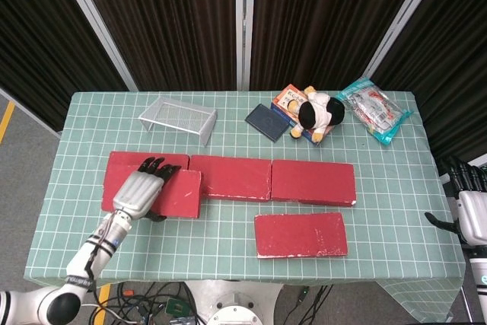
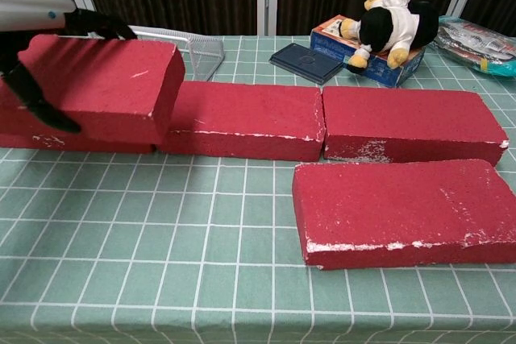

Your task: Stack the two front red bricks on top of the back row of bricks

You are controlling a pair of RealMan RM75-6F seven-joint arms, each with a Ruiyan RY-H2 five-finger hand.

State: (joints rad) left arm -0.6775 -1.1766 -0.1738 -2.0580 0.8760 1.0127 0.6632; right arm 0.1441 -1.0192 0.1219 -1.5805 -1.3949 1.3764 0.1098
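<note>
Carrying the front-left red brick [image 1: 176,194], the left hand [image 1: 139,192] grips it above the back row's left brick [image 1: 122,164], long axis parallel to the row. The right hand [image 1: 470,213] hangs empty, fingers apart, nearer the remaining front brick [image 1: 300,234] on the counter [image 1: 228,241].

wire rack [image 1: 179,118], dark case [image 1: 267,122], plush toy [image 1: 319,113], snack packet [image 1: 374,110]
</note>
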